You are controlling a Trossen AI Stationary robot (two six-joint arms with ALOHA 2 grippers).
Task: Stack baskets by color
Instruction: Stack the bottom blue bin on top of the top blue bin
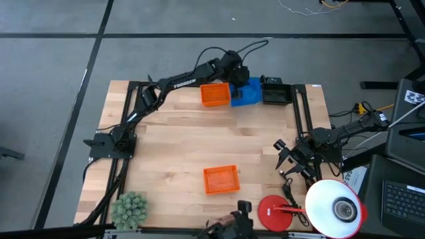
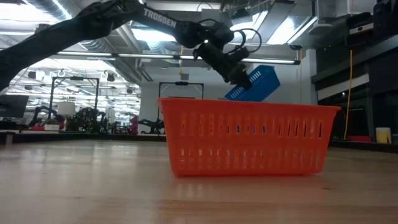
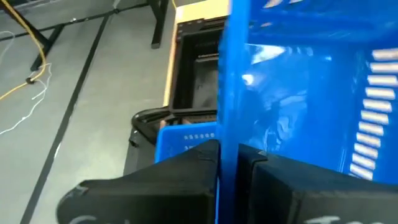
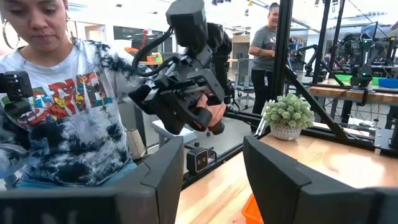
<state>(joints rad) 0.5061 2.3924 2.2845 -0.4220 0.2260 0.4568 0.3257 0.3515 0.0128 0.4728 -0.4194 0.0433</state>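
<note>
The left end effector (image 1: 240,81) was clamped on one wall of a tilted blue basket (image 1: 247,93) held above the blue stack (image 3: 185,142) at the bench's far edge, so it could snag or land crooked, while the right end effector (image 1: 289,161) waited apart.

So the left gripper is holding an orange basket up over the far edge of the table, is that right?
Not quite: the basket held by the left gripper is a blue basket, not orange. The low view shows it lifted; the rest stands.
</note>
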